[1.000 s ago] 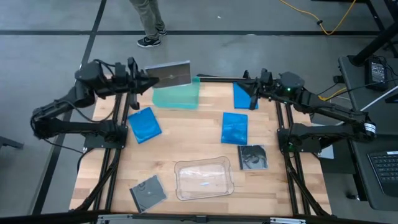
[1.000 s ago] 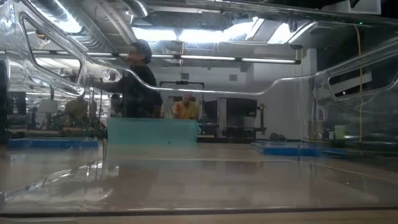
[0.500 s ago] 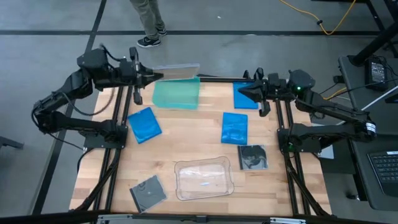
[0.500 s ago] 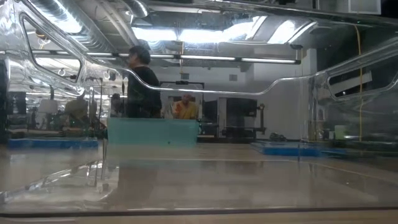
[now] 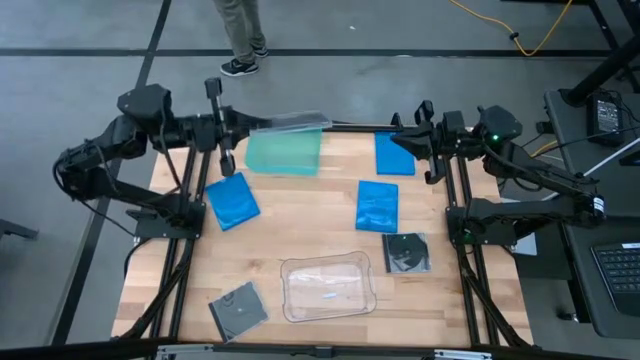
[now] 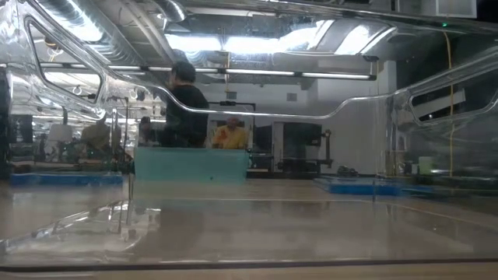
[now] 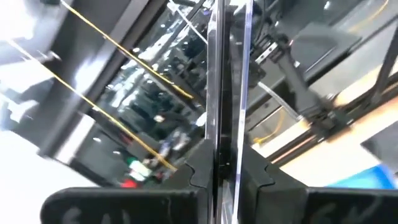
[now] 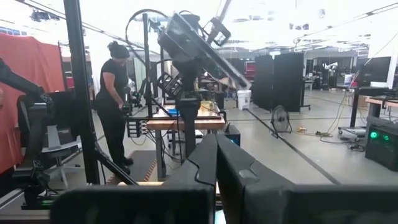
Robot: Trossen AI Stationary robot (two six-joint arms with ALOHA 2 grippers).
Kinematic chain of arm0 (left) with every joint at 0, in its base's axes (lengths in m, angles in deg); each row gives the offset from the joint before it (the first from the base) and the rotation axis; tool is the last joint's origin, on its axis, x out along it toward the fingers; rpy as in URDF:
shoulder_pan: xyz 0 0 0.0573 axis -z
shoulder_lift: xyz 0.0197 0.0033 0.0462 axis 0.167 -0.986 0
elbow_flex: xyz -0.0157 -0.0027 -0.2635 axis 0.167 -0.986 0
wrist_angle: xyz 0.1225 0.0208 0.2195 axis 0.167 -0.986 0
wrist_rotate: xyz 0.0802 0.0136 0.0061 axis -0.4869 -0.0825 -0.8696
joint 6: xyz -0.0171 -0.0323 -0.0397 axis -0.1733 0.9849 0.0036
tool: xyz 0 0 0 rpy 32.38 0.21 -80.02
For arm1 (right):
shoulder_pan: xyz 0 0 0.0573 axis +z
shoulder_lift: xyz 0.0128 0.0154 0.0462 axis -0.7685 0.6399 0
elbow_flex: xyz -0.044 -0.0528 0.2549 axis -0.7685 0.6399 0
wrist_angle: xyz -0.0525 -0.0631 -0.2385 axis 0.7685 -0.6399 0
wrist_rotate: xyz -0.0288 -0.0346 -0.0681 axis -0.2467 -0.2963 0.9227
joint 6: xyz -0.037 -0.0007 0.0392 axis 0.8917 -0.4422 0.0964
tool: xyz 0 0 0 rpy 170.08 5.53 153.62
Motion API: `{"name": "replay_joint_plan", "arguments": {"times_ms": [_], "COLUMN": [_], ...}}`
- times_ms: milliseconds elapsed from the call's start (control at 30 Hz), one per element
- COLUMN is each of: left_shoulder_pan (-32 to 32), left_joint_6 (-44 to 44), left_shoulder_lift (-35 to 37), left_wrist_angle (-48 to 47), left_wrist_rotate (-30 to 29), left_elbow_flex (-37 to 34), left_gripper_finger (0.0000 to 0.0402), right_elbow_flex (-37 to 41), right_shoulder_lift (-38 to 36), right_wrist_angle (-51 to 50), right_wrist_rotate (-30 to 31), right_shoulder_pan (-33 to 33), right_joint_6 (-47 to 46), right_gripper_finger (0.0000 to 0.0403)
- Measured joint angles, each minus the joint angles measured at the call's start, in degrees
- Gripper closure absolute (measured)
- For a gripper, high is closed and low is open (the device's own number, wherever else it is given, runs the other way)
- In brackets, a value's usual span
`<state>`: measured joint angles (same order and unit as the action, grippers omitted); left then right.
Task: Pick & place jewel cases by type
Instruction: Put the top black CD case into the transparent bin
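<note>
Left gripper (image 5: 243, 127) raised over table's far-left corner, at about 11 o'clock from table centre; fingers (image 7: 198, 171) clamped tight on edge of a clear-covered jewel case (image 5: 290, 122), held nearly edge-on above the teal tray (image 5: 283, 153). Same case seen edge-on between the pads in left wrist view (image 7: 227, 93).

Right gripper (image 5: 400, 141) at far-right corner, roughly 1 o'clock, just beside the far blue case (image 5: 394, 155); fingers pressed together in right wrist view (image 8: 216, 163), nothing between them.

Remaining cases flat on wooden table (image 5: 310, 225):
- blue case at 9 o'clock (image 5: 232, 200), near left edge
- blue case at 3 o'clock (image 5: 377, 206), just right of centre
- dark case at 4 o'clock (image 5: 407, 253), just beyond the lower end of that blue case
- dark case at 7 o'clock (image 5: 238, 309), near front-left corner

Clear rounded tray (image 5: 328, 287) at 6 o'clock, between the two dark cases, apart from both. Low view looks through its wall; teal tray (image 6: 191, 165) visible beyond.

Person standing beyond far edge of table (image 5: 240, 35); another person in right wrist view (image 8: 115, 102), well off in the room.
</note>
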<state>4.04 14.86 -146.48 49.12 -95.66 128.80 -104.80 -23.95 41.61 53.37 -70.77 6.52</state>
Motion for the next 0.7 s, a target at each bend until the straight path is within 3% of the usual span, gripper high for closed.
{"name": "replay_joint_plan", "arguments": {"times_ms": [267, 700], "left_shoulder_pan": [10.4, 21.2], "left_joint_6": [-19.1, -48.5], "left_shoulder_lift": [0.0, -0.9], "left_wrist_angle": [2.4, 7.2], "left_wrist_rotate": [-13.3, -22.0], "left_elbow_flex": [0.2, 0.2], "left_gripper_finger": [0.038, 0.038], "right_elbow_flex": [0.0, 0.0], "right_shoulder_lift": [0.0, 0.0], "right_wrist_angle": [-3.0, -4.9], "right_wrist_rotate": [3.6, 4.5], "right_shoulder_pan": [0.0, 0.0], "right_joint_6": [-0.2, -0.2], "right_gripper_finger": [0.0396, 0.0396]}}
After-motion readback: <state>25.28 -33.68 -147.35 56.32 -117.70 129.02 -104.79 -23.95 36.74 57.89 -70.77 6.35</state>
